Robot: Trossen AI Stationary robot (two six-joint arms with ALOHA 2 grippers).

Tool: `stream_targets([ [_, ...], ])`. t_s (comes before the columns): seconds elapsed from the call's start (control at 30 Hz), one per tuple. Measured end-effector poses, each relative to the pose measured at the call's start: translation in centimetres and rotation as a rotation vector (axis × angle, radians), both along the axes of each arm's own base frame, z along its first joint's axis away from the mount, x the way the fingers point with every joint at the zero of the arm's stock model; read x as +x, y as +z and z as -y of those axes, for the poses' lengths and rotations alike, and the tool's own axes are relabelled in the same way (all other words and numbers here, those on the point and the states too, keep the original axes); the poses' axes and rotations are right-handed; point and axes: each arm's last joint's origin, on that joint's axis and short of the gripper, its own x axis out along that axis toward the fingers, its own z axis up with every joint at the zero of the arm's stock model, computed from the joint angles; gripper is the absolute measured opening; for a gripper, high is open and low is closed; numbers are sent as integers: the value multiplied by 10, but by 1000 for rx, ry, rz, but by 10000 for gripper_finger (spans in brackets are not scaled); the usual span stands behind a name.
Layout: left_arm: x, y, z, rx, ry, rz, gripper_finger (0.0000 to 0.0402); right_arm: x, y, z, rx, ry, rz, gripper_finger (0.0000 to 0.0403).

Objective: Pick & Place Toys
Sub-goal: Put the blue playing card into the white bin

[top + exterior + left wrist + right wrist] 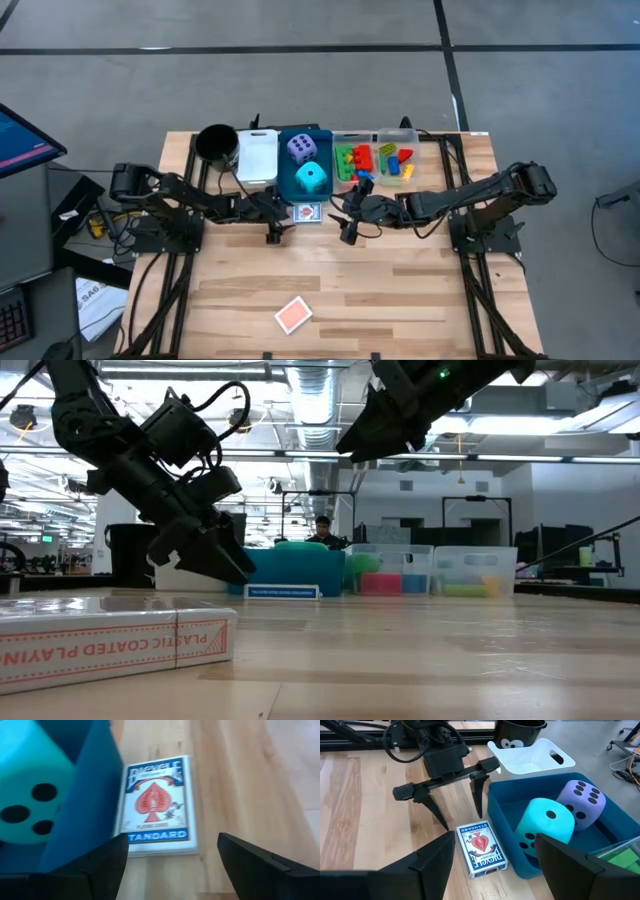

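A blue-and-white playing-card box (pixel 308 212) lies flat on the table beside the blue bin's near wall; it also shows in the left wrist view (pixel 157 805) and the right wrist view (pixel 481 849). My left gripper (pixel 273 230) is open and empty, just left of the box. My right gripper (pixel 347 222) is open and empty, just right of it and higher up in the low view (pixel 370 435). A purple die (pixel 299 149) and a cyan die (pixel 312 178) sit in the blue bin (pixel 325 150). A red-backed card pack (pixel 293 315) lies near the table's near edge.
A black cup (pixel 216 142) and a white bin (pixel 258 155) stand left of the blue bin. Two clear bins (pixel 372 135) holding coloured bricks (pixel 360 160) stand to its right. Bare wood lies between the grippers and the red pack. A person (pixel 322 530) sits in the room behind.
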Motion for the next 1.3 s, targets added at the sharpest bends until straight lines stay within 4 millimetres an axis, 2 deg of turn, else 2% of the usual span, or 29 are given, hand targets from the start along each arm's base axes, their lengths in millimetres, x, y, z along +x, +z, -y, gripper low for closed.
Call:
stream_targets([
  [0.23,0,0,0,-18,-24,2,332,0,0,0,-1,1,-1,269],
  [0.5,-1,0,-10,-17,23,3,367,0,0,0,-1,1,0,269],
  [0.97,0,2,-14,-27,23,34,363,0,0,0,1,0,0,269],
  [1.3,3,-12,-15,-34,26,6,363,0,0,-1,1,4,1,269],
])
